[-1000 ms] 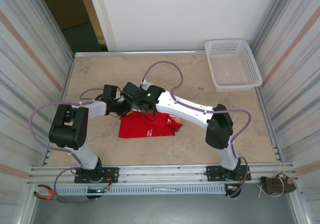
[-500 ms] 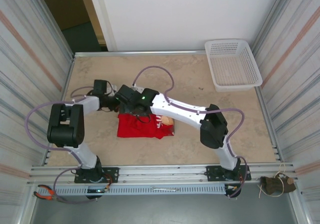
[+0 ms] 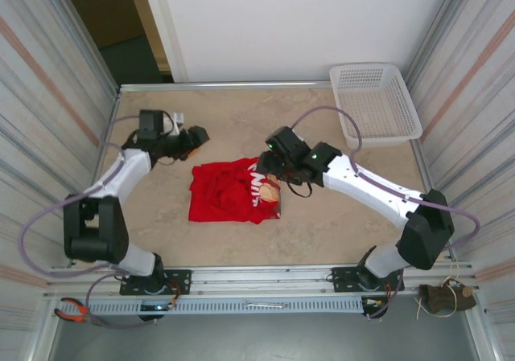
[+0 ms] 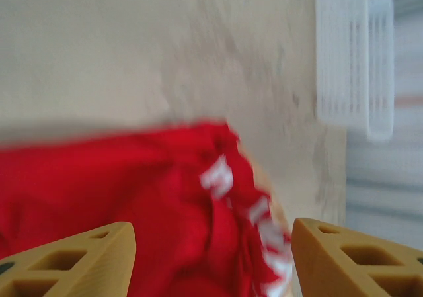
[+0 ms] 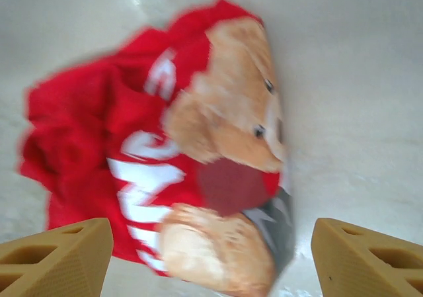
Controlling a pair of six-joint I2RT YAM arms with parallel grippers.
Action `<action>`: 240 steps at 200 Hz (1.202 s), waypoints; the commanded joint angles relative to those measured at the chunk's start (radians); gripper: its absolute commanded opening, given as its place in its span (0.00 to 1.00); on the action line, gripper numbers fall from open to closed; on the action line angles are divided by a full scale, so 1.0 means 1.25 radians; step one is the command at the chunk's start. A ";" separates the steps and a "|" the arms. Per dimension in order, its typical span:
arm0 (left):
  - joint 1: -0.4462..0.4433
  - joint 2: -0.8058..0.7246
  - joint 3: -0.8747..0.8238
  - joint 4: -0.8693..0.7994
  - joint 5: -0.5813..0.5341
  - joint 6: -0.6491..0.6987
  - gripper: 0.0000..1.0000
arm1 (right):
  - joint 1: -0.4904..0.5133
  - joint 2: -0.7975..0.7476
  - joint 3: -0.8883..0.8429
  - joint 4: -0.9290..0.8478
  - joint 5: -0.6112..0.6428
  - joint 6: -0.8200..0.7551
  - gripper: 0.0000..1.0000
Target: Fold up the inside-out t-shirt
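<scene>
Right now the left pincer (image 3: 195, 135) stands wide, its two tan fingers (image 4: 73, 260) spread far apart with nothing between them. From above, it hangs over bare table (image 3: 338, 224) just off the far left corner of the red t-shirt (image 3: 229, 194), apart from the cloth. The shirt lies on its near side and towards the other arm. In the left wrist view the red cloth spreads ahead of the open fingers, rumpled, with blurred white letters running down a fold. The white basket (image 4: 353, 59) sits well beyond that, at the far end of the table.

The right pincer (image 3: 272, 168) is also wide and holds nothing, its fingers (image 5: 59, 254) standing at either side of its wrist view. It hangs at the shirt's far right edge, and the bulk of the cloth lies to its left and on its near side. Under it the shirt is a bunched heap rather than a flat sheet. A tan teddy-bear picture and white lettering face up on the end nearest this pincer, and plain red folds lie farther off to its left. The basket stands well apart from this pincer, off to its far right in the table's corner.
</scene>
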 commanded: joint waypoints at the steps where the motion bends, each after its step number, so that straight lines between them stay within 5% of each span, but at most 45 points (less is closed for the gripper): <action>1: -0.109 -0.080 -0.086 -0.049 -0.097 -0.003 0.66 | 0.008 -0.017 -0.048 0.051 -0.083 -0.033 0.77; 27: -0.225 -0.109 -0.122 -0.055 -0.223 -0.032 0.68 | 0.009 0.009 -0.096 0.103 -0.099 -0.015 0.75; 60: -0.249 -0.053 -0.135 -0.032 -0.278 -0.055 0.65 | 0.006 0.049 -0.140 0.119 -0.046 0.008 0.62; 69: -0.249 -0.038 -0.146 -0.024 -0.277 -0.063 0.53 | 0.008 0.047 -0.159 0.122 -0.034 0.015 0.57; 86: -0.249 -0.039 -0.193 -0.016 -0.303 -0.101 0.07 | 0.020 0.033 -0.205 0.115 -0.009 0.046 0.50; 100: -0.246 -0.076 -0.237 -0.023 -0.341 -0.141 0.00 | 0.035 0.011 -0.250 0.098 0.006 0.085 0.46; 120: -0.233 -0.170 -0.293 -0.064 -0.405 -0.191 0.02 | 0.063 -0.052 -0.304 0.084 0.012 0.135 0.46; 136: -0.212 -0.255 -0.306 -0.103 -0.449 -0.207 0.33 | 0.071 -0.120 -0.305 0.063 0.014 0.135 0.50; 156: -0.183 -0.324 -0.283 -0.127 -0.468 -0.192 0.53 | 0.034 -0.186 -0.249 0.032 0.009 0.066 0.56; 206: -0.256 -0.304 -0.181 -0.108 -0.419 -0.223 0.59 | -0.134 -0.046 -0.049 0.063 -0.151 -0.184 0.54; 240: -0.371 -0.234 -0.236 0.031 -0.415 -0.351 0.58 | -0.151 0.139 0.028 0.138 -0.257 -0.222 0.31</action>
